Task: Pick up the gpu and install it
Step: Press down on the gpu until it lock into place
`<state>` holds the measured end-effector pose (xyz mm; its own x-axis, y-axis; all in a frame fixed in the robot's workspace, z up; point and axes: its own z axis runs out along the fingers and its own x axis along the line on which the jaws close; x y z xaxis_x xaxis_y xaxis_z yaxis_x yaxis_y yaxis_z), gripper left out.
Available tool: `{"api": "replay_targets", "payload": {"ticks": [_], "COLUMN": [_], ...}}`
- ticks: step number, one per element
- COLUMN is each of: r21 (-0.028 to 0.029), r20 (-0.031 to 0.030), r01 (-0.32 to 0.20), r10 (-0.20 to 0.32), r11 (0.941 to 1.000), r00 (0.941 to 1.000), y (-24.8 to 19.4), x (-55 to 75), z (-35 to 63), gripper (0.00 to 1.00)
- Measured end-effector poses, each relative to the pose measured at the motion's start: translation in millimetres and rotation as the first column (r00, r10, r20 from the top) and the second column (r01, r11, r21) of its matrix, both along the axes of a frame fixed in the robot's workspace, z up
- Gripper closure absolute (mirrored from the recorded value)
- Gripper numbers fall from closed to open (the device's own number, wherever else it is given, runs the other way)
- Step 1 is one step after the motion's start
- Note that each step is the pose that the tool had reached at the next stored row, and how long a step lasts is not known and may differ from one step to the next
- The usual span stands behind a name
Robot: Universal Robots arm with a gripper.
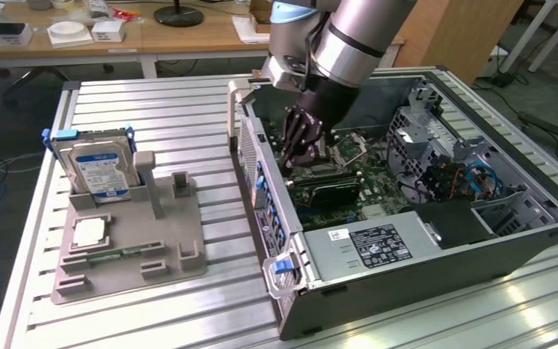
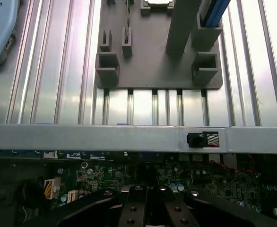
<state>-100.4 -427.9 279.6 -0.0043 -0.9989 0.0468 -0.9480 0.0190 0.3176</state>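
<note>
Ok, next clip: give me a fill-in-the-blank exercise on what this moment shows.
1. The gripper is down inside the open ____ case.
2. The hard drive stands upright in the grey ____.
3. The gripper's jaws are ____.

Missing words: computer; holder; shut

The gripper (image 1: 304,149) reached down inside the open computer case (image 1: 511,247), fingers closed, over the motherboard (image 1: 357,178). A dark gpu (image 1: 330,192) sat on the board at the gripper's 5 o'clock. At 9 o'clock stood the hard drive (image 1: 95,166) in a grey holder (image 1: 128,251)
</note>
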Motion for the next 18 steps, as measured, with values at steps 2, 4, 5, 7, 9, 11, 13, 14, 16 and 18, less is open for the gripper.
{"api": "replay_targets", "payload": {"ticks": [2,4,5,7,9,11,13,14,16,18], "r21": [0.0002,0.0001,0.0001,0.0001,0.0000,0.0001,0.0000,0.0001,0.0002,0.0001], "r20": [-0.0004,-0.0006,-0.0013,-0.0027,-0.0042,-0.0054,-0.0057,-0.0057,-0.0058,-0.0057], "r01": [0.000,0.000,0.000,0.000,0.000,0.000,0.000,0.000,0.000,0.000], "r10": [0.000,0.000,0.000,0.000,0.000,0.000,0.000,0.000,0.000,0.000], "r11": [1.0000,1.0000,1.0000,1.0000,1.0000,1.0000,1.0000,1.0000,1.0000,1.0000], "r00": [1.0000,1.0000,1.0000,1.0000,1.0000,1.0000,1.0000,1.0000,1.0000,1.0000], "y": [0.0,0.0,-0.3,-1.3,-2.6,-3.7,-3.9,-3.9,-4.2,-4.6], "x": [-1.5,-3.4,-3.4,-3.5,-3.5,-3.5,-3.7,-4.0,-4.6,-5.1], "z": [-0.3,-0.4,-0.4,-0.4,-0.4,-0.5,-0.5,-0.6,-0.7,-0.8], "gripper": [0.90,0.90,0.90,0.90,0.90,0.90,0.90,0.90,0.90,0.90]}}
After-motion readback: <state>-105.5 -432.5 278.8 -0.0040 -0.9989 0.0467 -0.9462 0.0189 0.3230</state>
